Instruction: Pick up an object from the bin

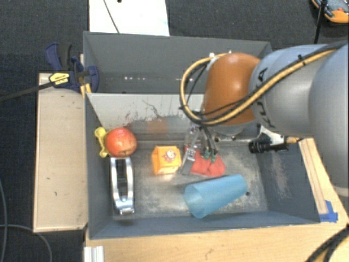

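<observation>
My gripper (199, 150) hangs low in the middle of the bin, under the orange cover, its fingertips down on a red soft thing (210, 167) with a green mark on it. Whether the fingers are round that red thing I cannot tell. Just left of the gripper stands a small orange box (166, 160) with a round picture on its face. In front of the red thing a light blue plastic cup (215, 195) lies on its side, its mouth toward the front left.
At the bin's left wall a red apple (121, 142) rests against a yellow toy (101, 141). A shiny metal clip (122, 185) lies in front of them. The arm and its cables cover the bin's back right.
</observation>
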Controlling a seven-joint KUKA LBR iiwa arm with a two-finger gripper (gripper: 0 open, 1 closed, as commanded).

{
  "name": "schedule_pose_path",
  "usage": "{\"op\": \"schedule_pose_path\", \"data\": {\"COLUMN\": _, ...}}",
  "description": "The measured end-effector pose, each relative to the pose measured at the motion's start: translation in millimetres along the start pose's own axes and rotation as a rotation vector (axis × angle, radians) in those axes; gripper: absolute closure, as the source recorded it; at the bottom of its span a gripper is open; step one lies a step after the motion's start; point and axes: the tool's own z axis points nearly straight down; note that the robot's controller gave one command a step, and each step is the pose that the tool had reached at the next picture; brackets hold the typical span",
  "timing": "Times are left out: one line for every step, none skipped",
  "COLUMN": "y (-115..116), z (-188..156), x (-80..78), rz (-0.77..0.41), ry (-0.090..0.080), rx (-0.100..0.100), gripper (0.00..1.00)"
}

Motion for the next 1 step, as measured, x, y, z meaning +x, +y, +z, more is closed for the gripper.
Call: {"op": "schedule_pose_path", "data": {"y": -14.6, "z": 8.3, "x": 29.5, "rz": -0.02, "ry": -0.001, "rx": -0.001, "gripper": 1.0}}
